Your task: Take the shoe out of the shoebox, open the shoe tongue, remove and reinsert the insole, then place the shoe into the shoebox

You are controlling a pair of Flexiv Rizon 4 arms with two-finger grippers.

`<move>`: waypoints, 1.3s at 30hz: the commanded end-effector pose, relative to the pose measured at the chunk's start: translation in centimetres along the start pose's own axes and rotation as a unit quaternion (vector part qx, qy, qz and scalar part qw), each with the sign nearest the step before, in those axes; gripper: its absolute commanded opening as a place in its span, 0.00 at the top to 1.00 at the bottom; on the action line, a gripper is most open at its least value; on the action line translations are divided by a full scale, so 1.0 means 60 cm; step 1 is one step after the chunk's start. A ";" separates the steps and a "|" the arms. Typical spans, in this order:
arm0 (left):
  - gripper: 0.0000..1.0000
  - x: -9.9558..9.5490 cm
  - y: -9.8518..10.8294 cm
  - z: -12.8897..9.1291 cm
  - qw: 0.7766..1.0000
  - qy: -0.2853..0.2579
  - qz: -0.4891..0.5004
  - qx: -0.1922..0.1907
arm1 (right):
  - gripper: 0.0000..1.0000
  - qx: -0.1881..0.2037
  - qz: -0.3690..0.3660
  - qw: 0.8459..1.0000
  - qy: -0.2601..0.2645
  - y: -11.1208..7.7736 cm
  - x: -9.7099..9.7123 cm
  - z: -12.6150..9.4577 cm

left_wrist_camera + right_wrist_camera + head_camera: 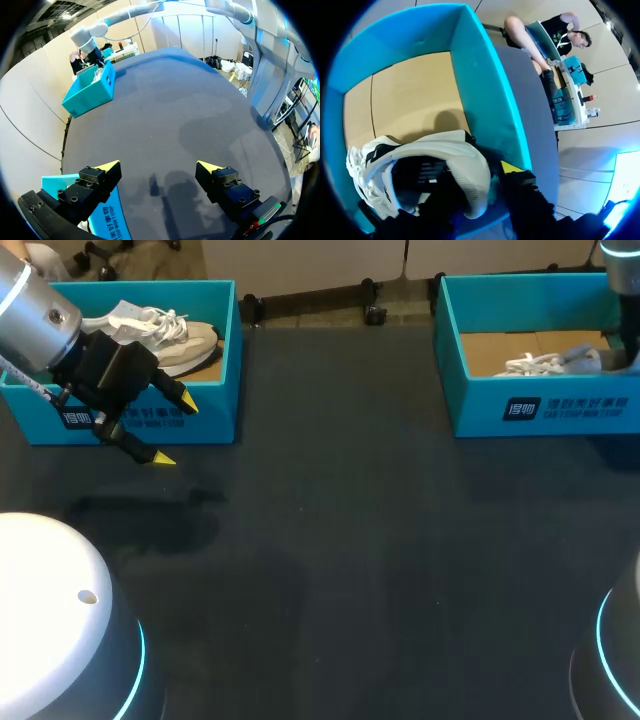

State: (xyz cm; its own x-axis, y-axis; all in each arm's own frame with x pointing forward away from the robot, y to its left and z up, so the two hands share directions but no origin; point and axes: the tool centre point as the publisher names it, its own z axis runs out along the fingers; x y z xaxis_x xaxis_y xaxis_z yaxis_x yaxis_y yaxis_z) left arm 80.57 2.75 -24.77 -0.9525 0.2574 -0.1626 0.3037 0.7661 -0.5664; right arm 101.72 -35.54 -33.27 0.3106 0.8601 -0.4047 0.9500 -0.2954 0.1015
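Right pincer at shoe, close beside shoebox wall

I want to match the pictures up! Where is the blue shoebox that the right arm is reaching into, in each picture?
Head view: the shoebox sits at the table's far right corner.
Left wrist view: far across the table, ahead of the open left gripper.
Right wrist view: close under the right gripper, its walls around a white shoe.
Shared landmark: the right arm, reaching into this box.

White mesh laced shoe lies inside the right open teal cardboard shoebox; cream laced shoe inside the left teal shoebox
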 end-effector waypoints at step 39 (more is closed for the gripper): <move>0.00 0.001 0.000 0.000 1.000 0.000 0.000 -0.001 | 0.36 0.000 -0.006 1.000 0.023 -0.012 0.028 0.014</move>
State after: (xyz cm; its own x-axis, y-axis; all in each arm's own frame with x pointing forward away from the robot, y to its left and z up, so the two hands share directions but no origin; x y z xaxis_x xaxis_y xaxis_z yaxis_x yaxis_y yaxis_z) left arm 80.57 2.75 -24.77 -0.9525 0.2574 -0.1626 0.3037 0.7661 -0.5664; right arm 101.85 -34.22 -35.04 0.2998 0.8781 -0.3729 0.9537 -0.2856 0.0940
